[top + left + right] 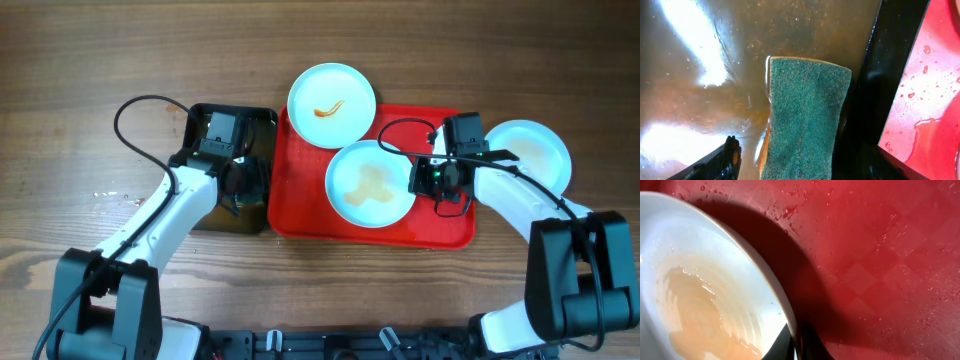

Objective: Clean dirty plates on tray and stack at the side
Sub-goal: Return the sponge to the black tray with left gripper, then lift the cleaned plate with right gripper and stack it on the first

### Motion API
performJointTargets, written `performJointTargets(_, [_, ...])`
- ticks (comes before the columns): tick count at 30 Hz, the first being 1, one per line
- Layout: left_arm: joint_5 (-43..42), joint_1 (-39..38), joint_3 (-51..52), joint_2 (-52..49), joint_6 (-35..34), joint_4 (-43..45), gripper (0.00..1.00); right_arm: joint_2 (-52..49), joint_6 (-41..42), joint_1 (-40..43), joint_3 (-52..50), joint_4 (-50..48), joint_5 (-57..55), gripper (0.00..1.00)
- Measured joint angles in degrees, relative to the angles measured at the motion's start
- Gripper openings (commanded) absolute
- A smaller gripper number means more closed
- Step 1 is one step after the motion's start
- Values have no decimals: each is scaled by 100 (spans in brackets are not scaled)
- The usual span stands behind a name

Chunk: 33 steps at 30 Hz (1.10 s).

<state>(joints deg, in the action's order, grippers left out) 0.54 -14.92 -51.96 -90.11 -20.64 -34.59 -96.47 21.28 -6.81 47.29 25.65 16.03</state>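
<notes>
The red tray [300,215] lies mid-table. One dirty plate [368,183] with a pale orange smear sits in the tray. My right gripper [420,180] is shut on that plate's right rim, and the right wrist view shows the fingers [797,347] pinching the rim of the plate [700,290] over the tray [880,255]. A second plate [332,104] with an orange streak overhangs the tray's far left edge. A third plate [532,152] with a faint smear lies on the table right of the tray. My left gripper [243,185] is open, its fingers [800,162] on either side of a green sponge [805,115].
A smaller black tray [255,118] of brownish water [715,100] stands against the red tray's left side, with its dark rim [885,60] between the sponge and the wet red tray [932,75]. Bare wooden table [80,60] surrounds everything.
</notes>
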Motion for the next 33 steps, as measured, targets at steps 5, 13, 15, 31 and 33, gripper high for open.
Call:
performJointTargets(5, [-2,0,0,0,-28,0,75,-63,-11,26,-37,111,664,4])
performJointTargets(13, [-2,0,0,0,-31,9,78,785,-35,26,-136,389,44,4])
performJointTargets(15, [-7,0,0,0,-31,59,78,1327,-166,26,-136,391,-562,4])
performJointTargets(31, [-42,0,0,0,-31,155,79,2428,-1329,-1471,-127,428,-4227,4])
performJointTargets(33, [-44,0,0,0,-31,157,79,2428,-1810,-1965,-111,94,-5149,4])
